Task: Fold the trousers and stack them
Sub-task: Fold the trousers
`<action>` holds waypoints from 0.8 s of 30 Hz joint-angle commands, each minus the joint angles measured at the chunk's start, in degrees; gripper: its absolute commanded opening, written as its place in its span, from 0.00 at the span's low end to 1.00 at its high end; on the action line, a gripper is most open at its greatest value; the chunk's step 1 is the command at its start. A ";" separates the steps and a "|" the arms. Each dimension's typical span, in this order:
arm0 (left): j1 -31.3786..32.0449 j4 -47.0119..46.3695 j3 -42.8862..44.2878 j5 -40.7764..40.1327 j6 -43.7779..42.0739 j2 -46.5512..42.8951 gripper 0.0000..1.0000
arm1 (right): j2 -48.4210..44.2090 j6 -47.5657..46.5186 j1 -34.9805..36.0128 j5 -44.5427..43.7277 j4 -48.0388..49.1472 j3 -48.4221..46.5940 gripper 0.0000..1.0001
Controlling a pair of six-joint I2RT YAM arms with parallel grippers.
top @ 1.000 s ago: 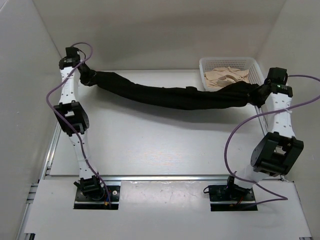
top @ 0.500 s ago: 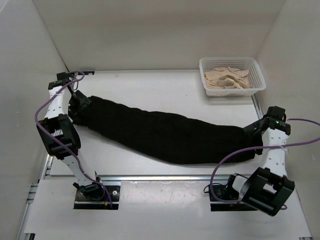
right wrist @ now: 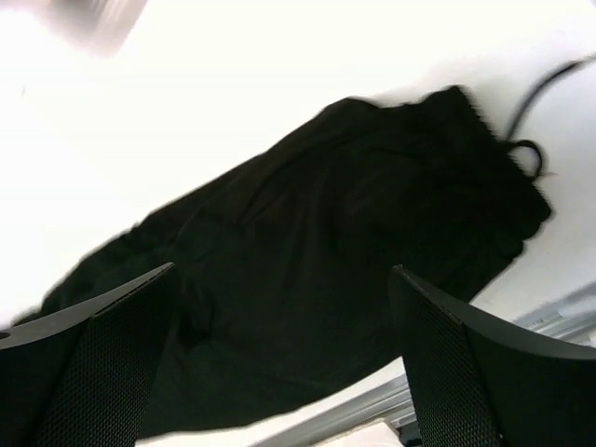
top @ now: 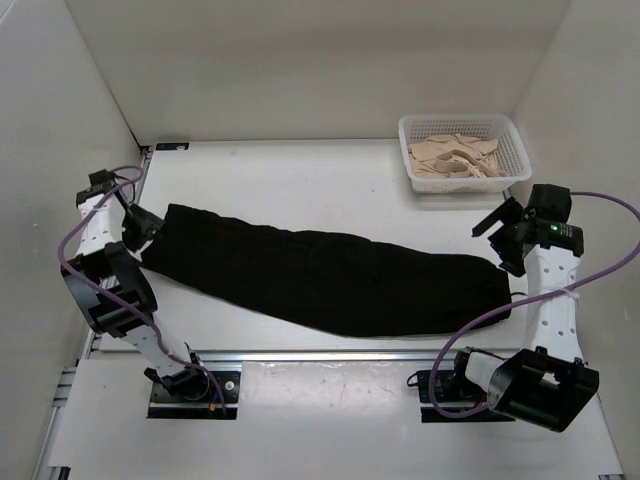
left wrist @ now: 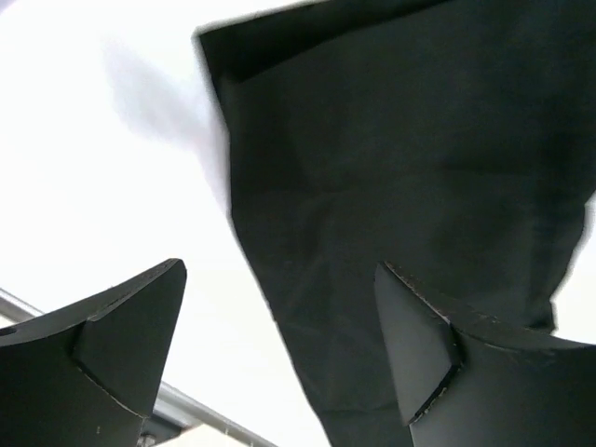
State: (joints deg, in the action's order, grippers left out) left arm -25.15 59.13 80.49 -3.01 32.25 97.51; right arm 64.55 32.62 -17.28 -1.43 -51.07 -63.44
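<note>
Since a second ago both arms have come down from a raised stretch. The trousers (top: 320, 280), then slung in the air between my hands, now lie released on the table (top: 300, 180).

State of hands: left gripper (left wrist: 279, 268) stands wide, holding nothing. Right gripper (right wrist: 281, 270) likewise wide and empty, lifted clear of the cloth.

Position: one long black band runs from hand to hand. Its squared end lies just under and ahead of my left fingers. The other end, with a loose cord (right wrist: 526, 149), lies below my right fingers, which suggests the waist is on that side.

Handling, as judged: soft, limp and light, with a matte surface that should not slip in the pads. The cloth has no stiffness and will sag and bunch wherever it is unsupported, so a one-point lift would collapse the shape. It carries wrinkles but is not fragile.

Recommended hold: pinch through all layers at the corners of one end, one hand per corner, clear of the cord, then carry that end over to the far end.
</note>
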 commanded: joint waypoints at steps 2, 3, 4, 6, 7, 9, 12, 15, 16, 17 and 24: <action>-0.78 -2.43 -5.24 0.01 2.03 0.74 0.93 | 0.40 -4.14 3.38 4.41 -0.44 -2.65 0.96; -0.78 -3.49 -5.78 0.02 2.03 0.75 0.93 | 0.40 -4.14 3.39 4.94 -0.44 -2.65 0.97; -0.78 -4.28 -5.78 0.63 2.64 1.62 0.93 | 0.40 -4.14 4.00 4.95 -0.44 -2.65 0.97; -0.78 -5.69 -4.91 0.63 3.16 3.90 0.93 | 0.40 -4.14 4.01 5.47 -0.96 -2.65 0.97; -0.78 -6.22 -4.90 -0.06 3.17 4.87 0.93 | 0.40 -4.14 4.62 6.00 -0.96 -2.13 0.97; -0.26 -6.75 -3.06 -0.85 3.17 8.19 0.93 | 0.40 -4.67 5.24 6.00 -0.96 -2.13 0.97; -0.25 -6.75 -2.44 -1.38 3.79 12.07 0.89 | -0.13 -4.06 5.76 6.00 -1.49 -2.13 1.00; -0.25 -8.06 -3.05 -2.09 5.10 14.18 0.79 | -1.36 -4.06 5.76 5.39 -1.49 -2.65 1.00; -0.25 -8.07 -3.06 -2.09 5.10 14.72 0.73 | -2.06 -4.06 5.76 5.39 -2.01 -2.65 1.00; -0.25 -8.07 -3.06 -2.09 5.10 15.24 0.65 | -2.59 -4.06 5.76 5.39 -2.02 -2.65 1.00; 1.23 -7.55 4.49 -2.18 1.24 11.66 0.10 | -4.52 -4.06 5.76 4.77 -3.69 -3.80 1.00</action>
State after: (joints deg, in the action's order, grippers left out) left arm -24.84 52.73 80.77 -3.53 35.46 113.23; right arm 62.00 29.52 -11.70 3.22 -53.71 -64.64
